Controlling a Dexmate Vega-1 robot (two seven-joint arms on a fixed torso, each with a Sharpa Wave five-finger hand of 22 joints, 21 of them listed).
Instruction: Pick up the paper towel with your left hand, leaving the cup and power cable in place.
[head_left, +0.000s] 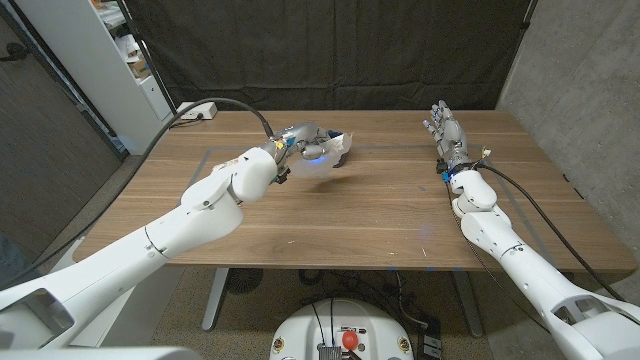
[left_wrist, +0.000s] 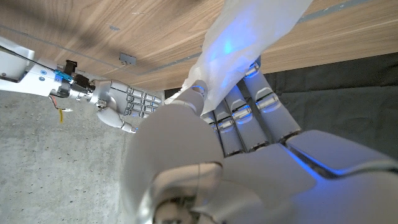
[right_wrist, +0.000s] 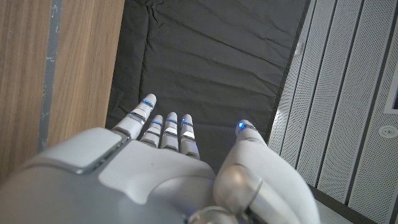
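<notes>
Left hand (head_left: 300, 142): fingers clenched on the paper towel (head_left: 338, 147), held above the table (head_left: 350, 215), apparently lifted.
Right hand (head_left: 446, 132): fingers released, empty, waiting well apart so the left works alone.

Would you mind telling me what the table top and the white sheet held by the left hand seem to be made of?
The brown table top looks like matte wood or wood veneer, given its grain streaks. The white sheet in the left hand looks like thin, soft paper: crumpled and translucent.
</notes>
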